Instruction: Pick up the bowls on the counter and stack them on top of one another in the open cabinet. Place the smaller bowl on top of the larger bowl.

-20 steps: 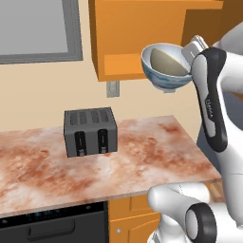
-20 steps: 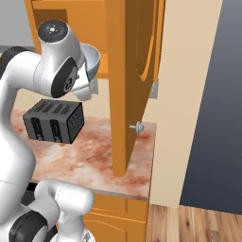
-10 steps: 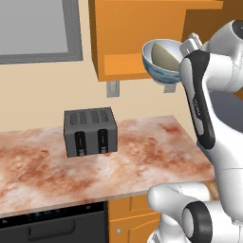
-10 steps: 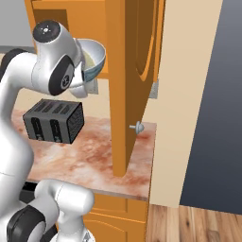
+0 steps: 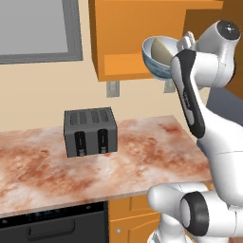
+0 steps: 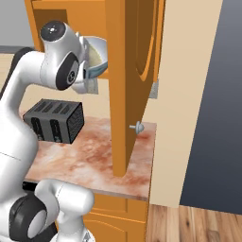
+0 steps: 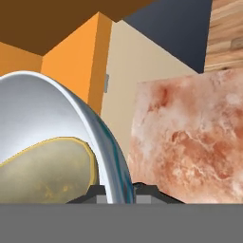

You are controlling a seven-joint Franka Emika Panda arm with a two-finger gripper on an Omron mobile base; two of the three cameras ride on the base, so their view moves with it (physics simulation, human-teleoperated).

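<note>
The larger bowl (image 5: 157, 62), white with a blue pattern outside, hangs tilted in the air just in front of the orange cabinet (image 5: 124, 33). The smaller olive-tan bowl (image 5: 163, 49) lies inside it. In the hand view the big bowl's pale inside (image 7: 42, 109) curves over the small bowl (image 7: 47, 166). My gripper (image 7: 116, 189) is shut on the larger bowl's rim, one finger on each side of the wall. From the right base view the bowl (image 6: 98, 56) shows beside the arm's upper joint, left of the open cabinet door (image 6: 132, 75). The counter (image 5: 104, 166) lies well below.
A dark grey toaster (image 5: 90, 131) stands on the counter near the wall, also seen from the right (image 6: 54, 120). The cabinet door hangs open over the counter's right end (image 6: 137, 151). A black oven front (image 5: 52, 228) sits under the slab at the left.
The arm has carried the two bowls a little higher and nearer to the cabinet, and the big bowl has tipped further. The toaster has not moved.
</note>
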